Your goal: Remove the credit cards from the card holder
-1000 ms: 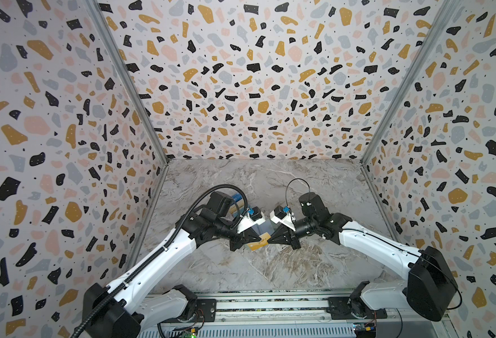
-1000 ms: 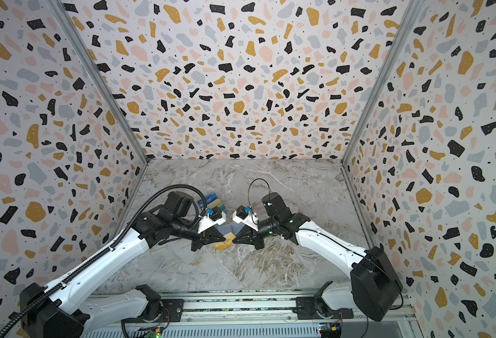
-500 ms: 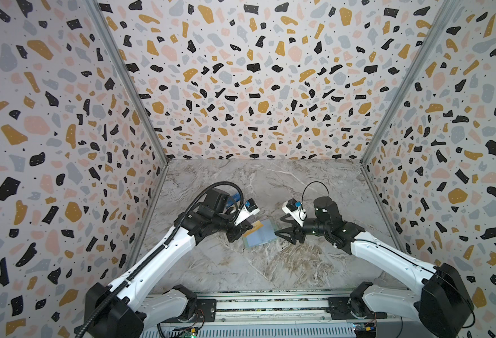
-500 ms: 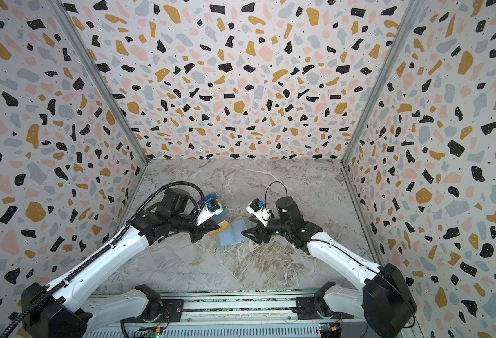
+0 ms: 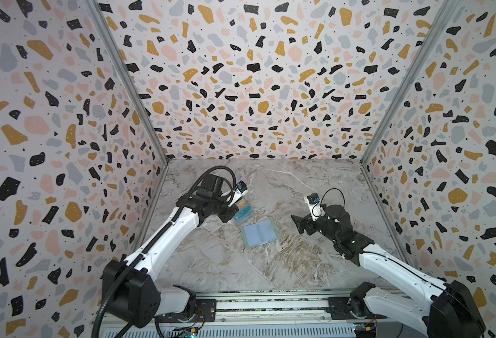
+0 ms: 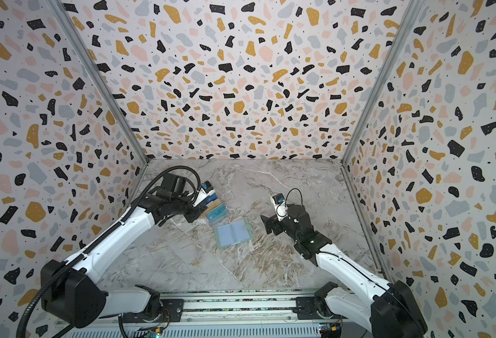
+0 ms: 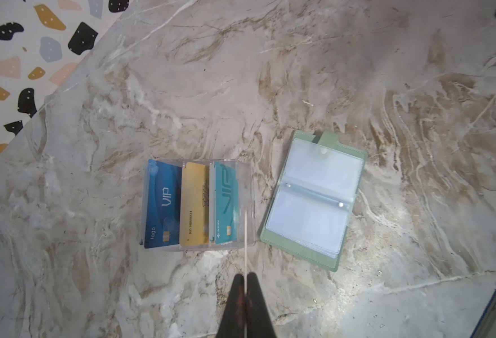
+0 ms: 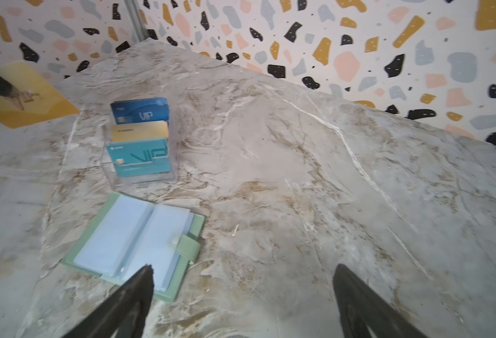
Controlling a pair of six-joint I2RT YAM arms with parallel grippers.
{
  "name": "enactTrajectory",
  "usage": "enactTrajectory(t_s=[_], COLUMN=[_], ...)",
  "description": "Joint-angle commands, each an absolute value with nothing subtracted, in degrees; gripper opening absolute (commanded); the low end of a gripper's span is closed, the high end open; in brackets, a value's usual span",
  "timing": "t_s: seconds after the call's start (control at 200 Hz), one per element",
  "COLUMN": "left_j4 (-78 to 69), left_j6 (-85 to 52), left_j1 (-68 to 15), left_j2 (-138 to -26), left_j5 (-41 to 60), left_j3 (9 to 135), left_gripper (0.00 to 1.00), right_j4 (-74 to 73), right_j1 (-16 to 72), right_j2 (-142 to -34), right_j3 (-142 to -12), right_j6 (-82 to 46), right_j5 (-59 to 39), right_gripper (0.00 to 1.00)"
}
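The mint-green folding card holder [image 5: 259, 232] lies open on the marble table [image 5: 270, 263], beside the clear plastic stand [image 8: 173, 166]. The left gripper [image 7: 244, 276], arm bent low, pinches a tan-gold plastic credit card [image 8: 36, 105] — its face shows only in the right wrist view. The right gripper [image 8: 244, 272] gapes empty — a second ago it was shut, meeting the left over the holder.
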State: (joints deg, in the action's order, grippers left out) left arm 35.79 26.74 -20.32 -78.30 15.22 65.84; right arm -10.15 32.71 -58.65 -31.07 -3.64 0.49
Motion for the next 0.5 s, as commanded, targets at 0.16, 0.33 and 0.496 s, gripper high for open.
enactTrajectory(t_s=[0.16,0.33,0.496], left_j4=[36.1,34.7,35.4], left_j6=[31.8,32.8,32.8], left_j1=[-17.9,-17.0,-16.7], left_j2=[-87.4,-91.9,-95.8], left_j5=[14.8,15.9,16.5], left_j3=[72.3,74.9,77.5], left_gripper=[0.0,0.0,0.0], right_j4=[-13.1,-13.7,-14.3], right_j1=[31.2,30.7,30.3], right_j2=[-54.0,-53.8,-53.9], right_j3=[-28.2,-27.3,-26.9], right_j6=[-5.1,-5.5,-5.9], right_j5=[7.5,7.5,8.0], right_gripper=[0.98,0.98,0.98])
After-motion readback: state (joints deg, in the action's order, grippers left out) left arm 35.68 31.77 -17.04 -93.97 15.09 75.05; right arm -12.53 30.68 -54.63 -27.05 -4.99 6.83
